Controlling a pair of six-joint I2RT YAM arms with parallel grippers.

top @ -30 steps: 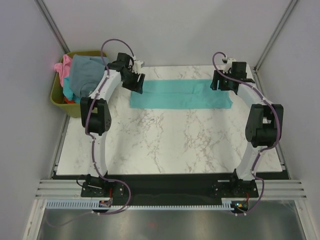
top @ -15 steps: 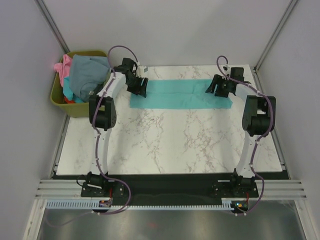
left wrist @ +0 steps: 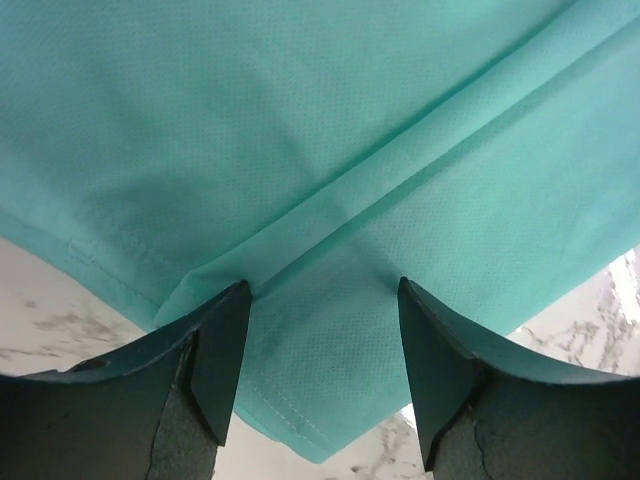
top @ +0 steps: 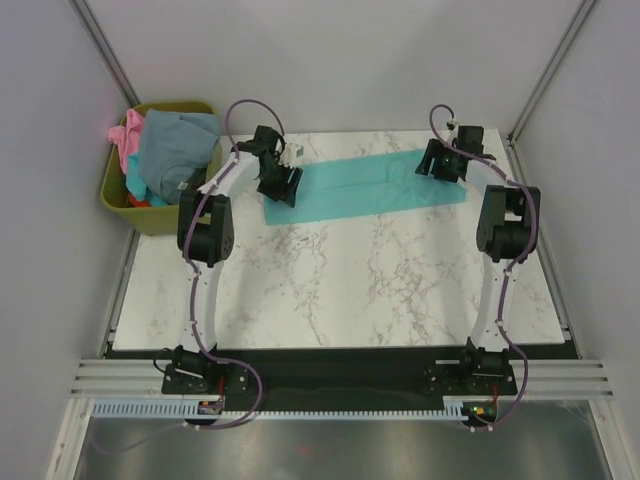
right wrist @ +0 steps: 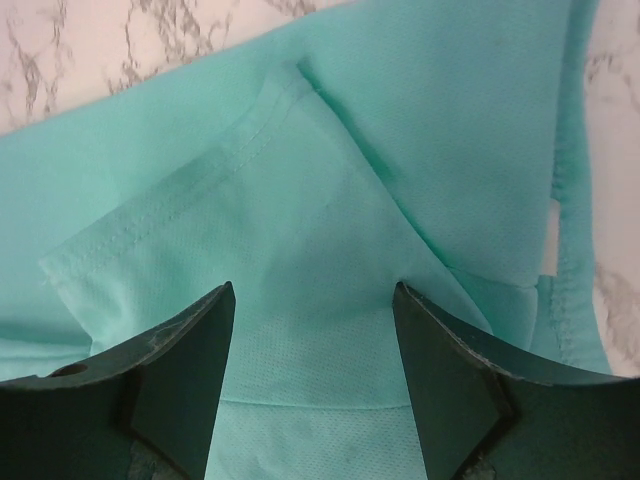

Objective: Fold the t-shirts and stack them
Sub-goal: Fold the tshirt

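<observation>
A teal t-shirt (top: 370, 185), folded into a long strip, lies slanted across the far part of the marble table (top: 330, 290). My left gripper (top: 283, 185) is over its left, nearer end. In the left wrist view that gripper (left wrist: 321, 290) stands open, its fingertips (left wrist: 228, 330) resting on the cloth astride a corner (left wrist: 320, 400). My right gripper (top: 440, 165) is over the right, farther end. It (right wrist: 314, 290) is open too, straddling a folded sleeve (right wrist: 250, 210). A grey-blue t-shirt (top: 175, 145), a pink one (top: 125, 140) and a red-orange one (top: 140, 200) lie in the bin.
The olive-green bin (top: 112, 190) stands on the table's far left corner, beside the left arm. Grey walls close in the back and both sides. The arm bases (top: 200, 370) sit on the black strip at the table's near edge.
The teal strip lay straight across the table and now slants, right end farther back and left end nearer. Both grippers moved with its ends and stayed open.
</observation>
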